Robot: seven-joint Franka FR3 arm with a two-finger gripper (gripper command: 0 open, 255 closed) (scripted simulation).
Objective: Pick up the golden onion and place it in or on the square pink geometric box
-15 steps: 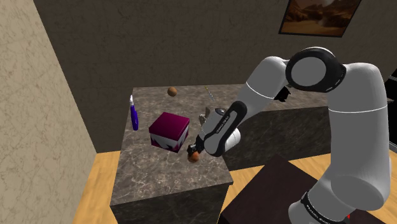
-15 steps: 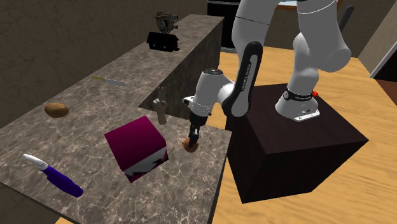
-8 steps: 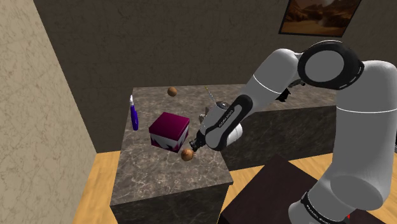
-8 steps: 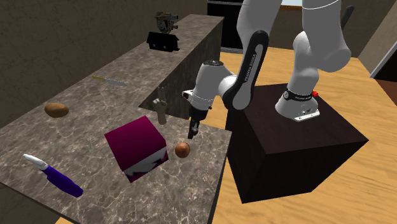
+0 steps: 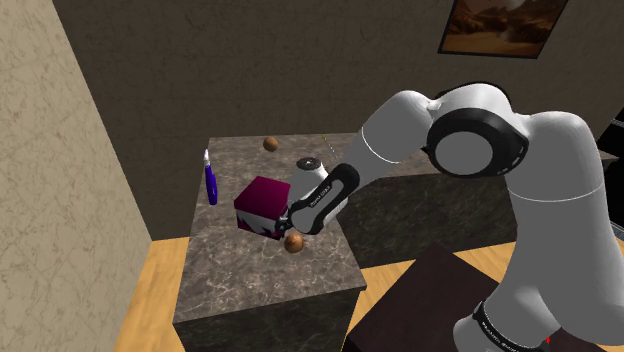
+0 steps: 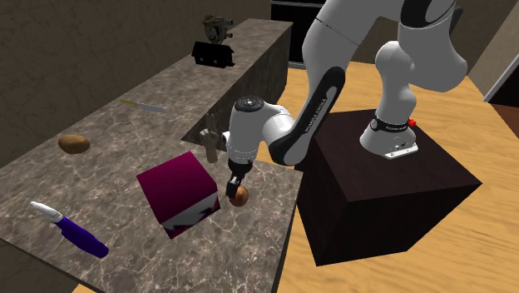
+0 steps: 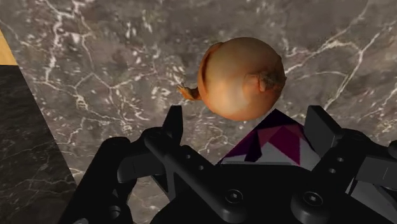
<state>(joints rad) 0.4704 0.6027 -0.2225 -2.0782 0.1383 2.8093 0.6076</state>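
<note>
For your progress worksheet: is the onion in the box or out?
Out: the onion lies on the counter beside the box.

Veined marble counter (image 7: 95,70), smooth glossy onion (image 7: 240,76)

Dark marble counter (image 6: 125,137), magenta box (image 6: 177,193), brown onion (image 6: 239,196), purple-handled tool (image 6: 73,230), potato (image 6: 73,144)

The pink box (image 6: 177,193) stands close beside the onion (image 6: 239,195), so that side is tight. Toward the counter (image 6: 264,212) edge there is room to pass.
</note>
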